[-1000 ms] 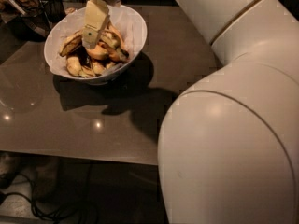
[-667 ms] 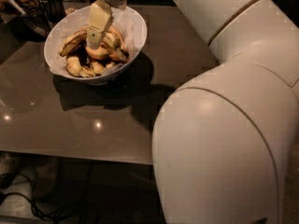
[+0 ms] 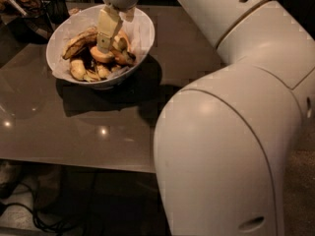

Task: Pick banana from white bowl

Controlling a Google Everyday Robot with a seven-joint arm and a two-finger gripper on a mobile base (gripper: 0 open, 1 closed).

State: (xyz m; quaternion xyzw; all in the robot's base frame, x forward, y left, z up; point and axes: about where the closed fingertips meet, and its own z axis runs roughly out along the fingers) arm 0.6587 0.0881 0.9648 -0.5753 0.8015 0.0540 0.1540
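The white bowl (image 3: 140, 31) stands at the back left of the dark table, filled with fruit. The banana (image 3: 78, 42), long, curved and streaked dark brown, lies along the bowl's left side. Shorter yellow-orange fruits (image 3: 102, 55) lie in the middle and at the front. My gripper (image 3: 104, 47) reaches straight down into the bowl from above. Its tip is among the fruit in the middle, just right of the banana. It hides part of the fruit behind it.
The brown glossy table (image 3: 74, 127) carries the bowl, and its front edge runs across the lower left. My large white arm (image 3: 231, 132) fills the right half of the view. Dark clutter (image 3: 29, 4) sits beyond the table's back left corner. Cables (image 3: 44, 215) lie on the floor below.
My gripper has gone slightly lower into the bowl, towards the fruit. The arm's big elbow link has swung a little left in view. The bowl has not moved.
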